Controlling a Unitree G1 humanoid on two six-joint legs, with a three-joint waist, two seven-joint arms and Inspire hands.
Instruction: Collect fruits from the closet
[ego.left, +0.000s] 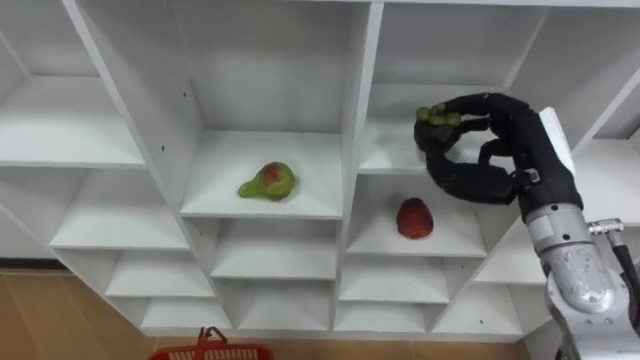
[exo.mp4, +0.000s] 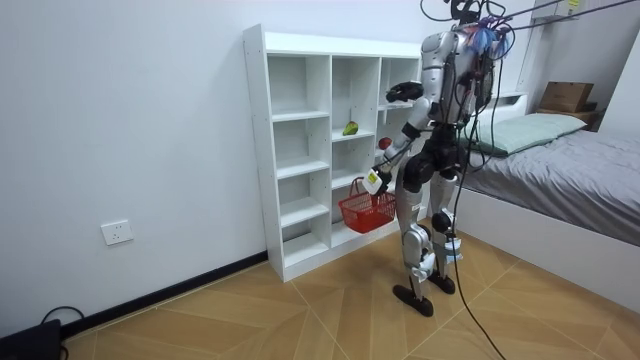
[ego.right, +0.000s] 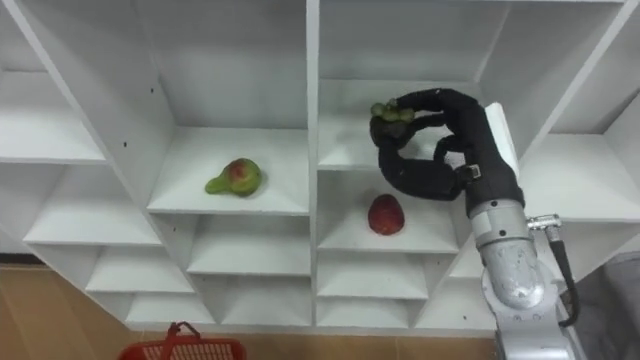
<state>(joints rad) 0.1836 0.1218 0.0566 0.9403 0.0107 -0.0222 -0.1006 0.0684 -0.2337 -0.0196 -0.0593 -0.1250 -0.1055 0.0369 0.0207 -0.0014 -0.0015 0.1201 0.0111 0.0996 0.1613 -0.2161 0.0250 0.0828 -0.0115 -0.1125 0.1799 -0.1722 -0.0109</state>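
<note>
I stand on a wooden floor by a white wall. A grey bed lies at three o'clock in the room view.

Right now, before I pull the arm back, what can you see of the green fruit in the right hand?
The green fruit looks like a small bunch of round, grape-like lumps, dull green. The right hand curls its dark fingers round it, hiding most. It is in the compartment above the red fruit. Whether it rests on the board or is lifted cannot be told.
</note>
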